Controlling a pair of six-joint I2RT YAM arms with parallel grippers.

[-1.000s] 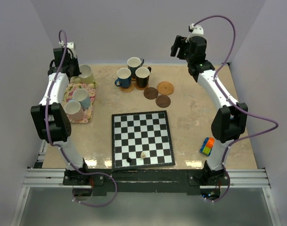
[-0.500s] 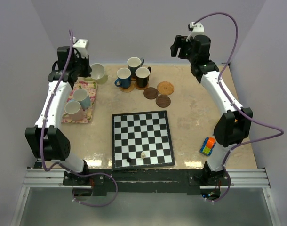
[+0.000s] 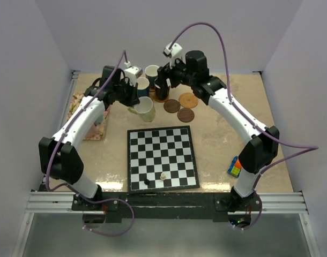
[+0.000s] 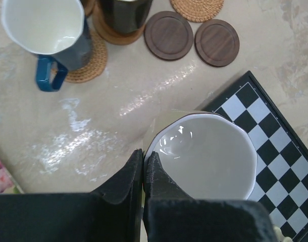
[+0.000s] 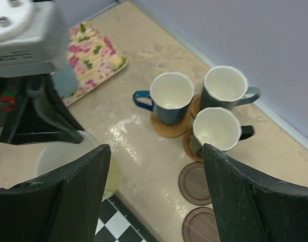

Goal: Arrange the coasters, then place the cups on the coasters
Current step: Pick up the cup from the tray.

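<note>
Now left end effector point(image 4: 144, 157) pinches green cup point(image 4: 207, 159) near chessboard point(image 4: 277, 133); right end effector point(image 5: 155, 156) wide.

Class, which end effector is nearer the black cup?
Right. The right end effector hangs open well above the black cup; the left end effector, gripping the pale green cup, is off to its near-left.

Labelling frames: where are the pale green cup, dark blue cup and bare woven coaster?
pale green cup point(image 4: 204, 161): left wrist view, inside.
dark blue cup point(image 4: 43, 25): left wrist view, inside.
bare woven coaster point(image 3: 188, 100): top view, centre.
</note>
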